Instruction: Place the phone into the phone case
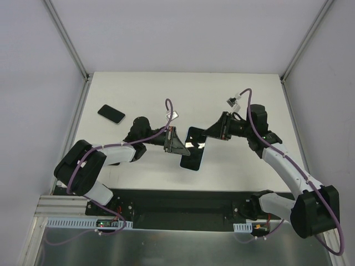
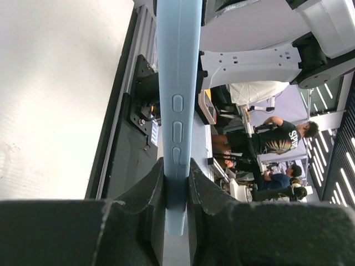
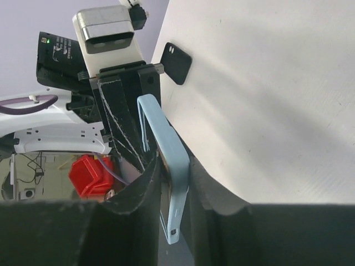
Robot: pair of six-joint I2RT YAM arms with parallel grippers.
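Note:
The light blue phone case [image 1: 193, 148] is held off the white table at its middle; its upward face looks dark. My left gripper [image 1: 176, 143] is shut on its left edge, and my right gripper [image 1: 213, 133] is shut on its far right corner. In the left wrist view the case's blue side [image 2: 178, 83], with button bumps, runs up from between the shut gripper [image 2: 176, 166]. In the right wrist view the case rim [image 3: 166, 144] sits in the shut gripper [image 3: 173, 172]. The black phone [image 1: 111, 114] lies flat at the far left, apart from both grippers; it also shows in the right wrist view [image 3: 176, 62].
A black base plate [image 1: 177, 202] runs along the near table edge between the arm bases. White walls with metal posts [image 1: 69, 41] enclose the table on three sides. A red bin [image 3: 89, 169] stands off the table.

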